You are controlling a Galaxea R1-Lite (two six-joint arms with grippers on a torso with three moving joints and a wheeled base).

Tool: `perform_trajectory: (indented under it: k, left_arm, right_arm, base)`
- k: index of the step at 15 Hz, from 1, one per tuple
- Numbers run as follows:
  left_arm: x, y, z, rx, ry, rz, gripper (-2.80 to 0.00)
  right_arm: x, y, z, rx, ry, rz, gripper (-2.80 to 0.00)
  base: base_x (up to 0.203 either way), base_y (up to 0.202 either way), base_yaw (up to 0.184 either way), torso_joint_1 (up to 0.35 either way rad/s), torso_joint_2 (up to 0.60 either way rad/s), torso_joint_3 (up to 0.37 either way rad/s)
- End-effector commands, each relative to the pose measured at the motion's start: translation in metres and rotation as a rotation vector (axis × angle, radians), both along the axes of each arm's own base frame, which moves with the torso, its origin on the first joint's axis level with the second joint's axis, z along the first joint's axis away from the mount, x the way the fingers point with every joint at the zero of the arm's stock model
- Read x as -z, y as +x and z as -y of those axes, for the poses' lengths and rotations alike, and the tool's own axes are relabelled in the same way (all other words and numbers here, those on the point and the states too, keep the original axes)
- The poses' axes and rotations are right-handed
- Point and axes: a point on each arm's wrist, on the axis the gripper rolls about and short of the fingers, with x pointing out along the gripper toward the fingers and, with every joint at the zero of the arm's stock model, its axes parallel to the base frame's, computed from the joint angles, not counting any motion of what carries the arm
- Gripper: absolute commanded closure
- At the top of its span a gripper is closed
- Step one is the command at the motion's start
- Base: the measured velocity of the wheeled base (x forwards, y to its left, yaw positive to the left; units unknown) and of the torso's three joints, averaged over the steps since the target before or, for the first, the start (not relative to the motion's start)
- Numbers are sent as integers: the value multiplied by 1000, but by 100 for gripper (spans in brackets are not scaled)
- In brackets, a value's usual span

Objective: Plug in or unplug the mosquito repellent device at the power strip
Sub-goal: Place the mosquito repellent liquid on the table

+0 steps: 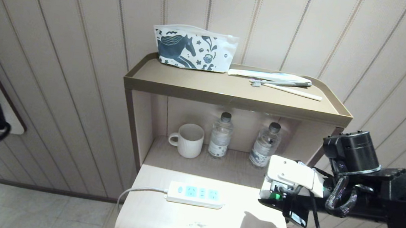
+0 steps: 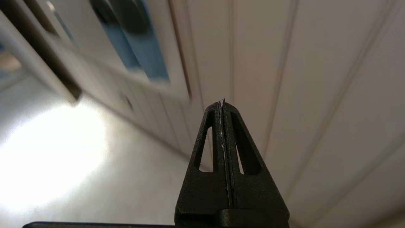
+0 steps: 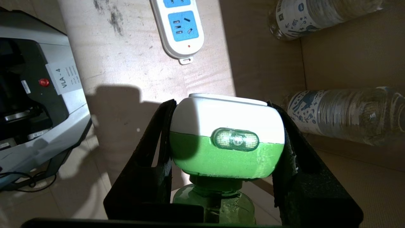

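Pinching the mosquito repellent device [image 3: 226, 139], the right pincer [image 3: 221, 152] aims its white end toward the power strip [image 1: 195, 194].

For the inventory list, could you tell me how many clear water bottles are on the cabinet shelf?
2. One water bottle stands just right of the white mug; the other bottle stands further right, near the shelf's right wall. None appears hidden.

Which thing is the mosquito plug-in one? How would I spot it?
Find the small wooden bedside stand against the striped wall, then its pale lower shelf where the white power strip lies. Right of the strip, the right gripper clasps the mosquito repellent device. Unlike the clear water bottles behind, it has a white-and-green rounded head over a green bottle.
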Motion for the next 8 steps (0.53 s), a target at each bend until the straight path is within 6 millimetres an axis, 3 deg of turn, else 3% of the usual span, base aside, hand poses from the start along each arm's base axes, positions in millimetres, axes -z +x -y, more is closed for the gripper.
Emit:
perform_trajectory:
  k: [1, 3, 5, 6, 8]
  left_arm:
    - [-63, -47, -7, 74, 22, 132, 0]
    - [-121, -74, -3, 189, -54, 106, 0]
    - [-174, -116, 9, 345, -179, 108, 0]
    - [-188, -138, 17, 440, -262, 75, 0]
    - [-186, -196, 40, 714, -467, -85, 0]
  right_arm:
    - [-3, -10, 4, -7, 5, 13, 0]
    - [-3, -16, 6, -12, 10, 11, 0]
    - [-4, -18, 8, -17, 23, 10, 0]
    - [-6, -21, 9, -17, 32, 23, 0]
    - [-7, -23, 10, -17, 48, 60, 0]
  base:
    - [0, 0, 0, 0, 0, 0]
    - [0, 0, 0, 0, 0, 0]
    - [0, 0, 0, 0, 0, 0]
    - [0, 0, 0, 0, 0, 0]
    - [0, 0, 0, 0, 0, 0]
